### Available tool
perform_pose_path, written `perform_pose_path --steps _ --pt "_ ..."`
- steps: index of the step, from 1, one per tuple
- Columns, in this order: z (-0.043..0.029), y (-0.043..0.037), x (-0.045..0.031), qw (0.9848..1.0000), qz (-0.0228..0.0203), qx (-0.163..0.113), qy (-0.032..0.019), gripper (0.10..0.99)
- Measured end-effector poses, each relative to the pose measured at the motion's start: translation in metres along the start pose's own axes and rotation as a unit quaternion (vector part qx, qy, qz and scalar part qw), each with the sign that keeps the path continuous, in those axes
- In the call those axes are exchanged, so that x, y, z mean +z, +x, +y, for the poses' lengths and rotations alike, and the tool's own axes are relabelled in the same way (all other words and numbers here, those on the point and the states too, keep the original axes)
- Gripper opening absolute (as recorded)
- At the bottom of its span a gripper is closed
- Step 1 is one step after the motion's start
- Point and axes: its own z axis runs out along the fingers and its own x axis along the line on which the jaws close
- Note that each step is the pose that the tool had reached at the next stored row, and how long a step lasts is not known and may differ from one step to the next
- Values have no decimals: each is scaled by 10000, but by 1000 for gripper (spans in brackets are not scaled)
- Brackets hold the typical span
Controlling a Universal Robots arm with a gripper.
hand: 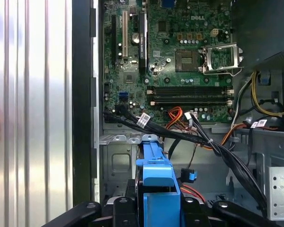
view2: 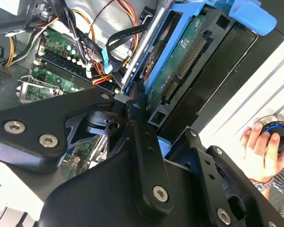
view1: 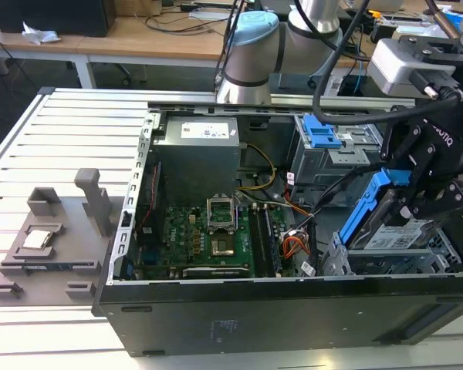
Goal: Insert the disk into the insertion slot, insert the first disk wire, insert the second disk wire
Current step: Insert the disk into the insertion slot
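Pincer (view1: 411, 206) clamped on disk (view1: 392, 237), tilted over insertion slot (view1: 401, 264)

Blue-framed disk (view1: 396, 237), aslant (label up), atop the silver insertion slot (view1: 341, 264).

Disk (view1: 387, 240) partly behind pincer (view1: 420, 202)

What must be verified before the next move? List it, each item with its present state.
1. Grip: the gripper is closed on the disk by its blue carrier: ok.
2. Seating: the disk is tilted above the insertion slot, not in a bay: not ok.
3. Alignment of the disk with a bay: cannot tell.
4. Cables: the black cable bundle crosses ahead of the carrier in the first wrist view; clearance: cannot tell.
5. Person: the hand lies outside the case: ok.
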Motion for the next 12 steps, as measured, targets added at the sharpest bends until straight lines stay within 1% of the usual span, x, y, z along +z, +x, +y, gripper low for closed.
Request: perform_pose_path --steps 2,8,9,11,12 --pt "-1 0 29 10000 1 0 0 365" --pt "-1 0 32 10000 1 0 0 365" --pt "-1 0 31 10000 1 0 0 376" --pt "-1 0 32 10000 0 0 0 502" --pt "-1 0 33 10000 0 0 0 502"
